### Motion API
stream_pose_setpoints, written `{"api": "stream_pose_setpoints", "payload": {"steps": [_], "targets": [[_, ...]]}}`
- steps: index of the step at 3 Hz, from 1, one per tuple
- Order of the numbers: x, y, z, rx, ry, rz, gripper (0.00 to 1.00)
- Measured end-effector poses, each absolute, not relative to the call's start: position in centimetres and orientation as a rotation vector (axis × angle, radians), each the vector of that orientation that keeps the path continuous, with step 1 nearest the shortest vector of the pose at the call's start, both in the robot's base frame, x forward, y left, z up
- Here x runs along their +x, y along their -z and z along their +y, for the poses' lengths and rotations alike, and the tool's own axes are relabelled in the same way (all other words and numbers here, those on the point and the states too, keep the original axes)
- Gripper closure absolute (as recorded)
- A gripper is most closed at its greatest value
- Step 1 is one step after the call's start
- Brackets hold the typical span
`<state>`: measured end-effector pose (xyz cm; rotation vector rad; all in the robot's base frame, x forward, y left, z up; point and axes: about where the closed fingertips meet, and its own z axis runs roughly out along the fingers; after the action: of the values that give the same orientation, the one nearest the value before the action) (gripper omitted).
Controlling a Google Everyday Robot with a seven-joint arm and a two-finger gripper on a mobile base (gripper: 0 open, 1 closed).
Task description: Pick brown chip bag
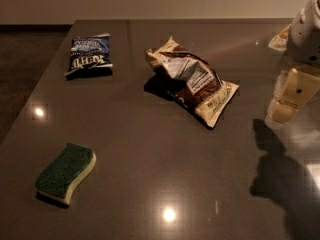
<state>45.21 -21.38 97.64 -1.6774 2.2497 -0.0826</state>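
Note:
The brown chip bag (192, 81) lies crumpled on the dark table (150, 159), a little right of centre toward the back, with tan edges, a dark brown panel and white label patches. My gripper (284, 109) hangs at the right edge of the view, above the table and to the right of the bag. It is apart from the bag and holds nothing that I can see.
A smaller flat dark-blue chip bag (90, 56) lies at the back left. A green and cream sponge (66, 172) lies at the front left. The table's left edge runs diagonally, with the floor beyond it. The arm's shadow (285, 179) falls at the front right.

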Motion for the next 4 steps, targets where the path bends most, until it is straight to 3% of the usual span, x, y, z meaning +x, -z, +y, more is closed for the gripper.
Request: {"api": "stream_pose_setpoints", "payload": {"steps": [4], "targets": [[56.8, -92.9, -15.0, -1.358, -0.168, 2.343, 0.00]]}}
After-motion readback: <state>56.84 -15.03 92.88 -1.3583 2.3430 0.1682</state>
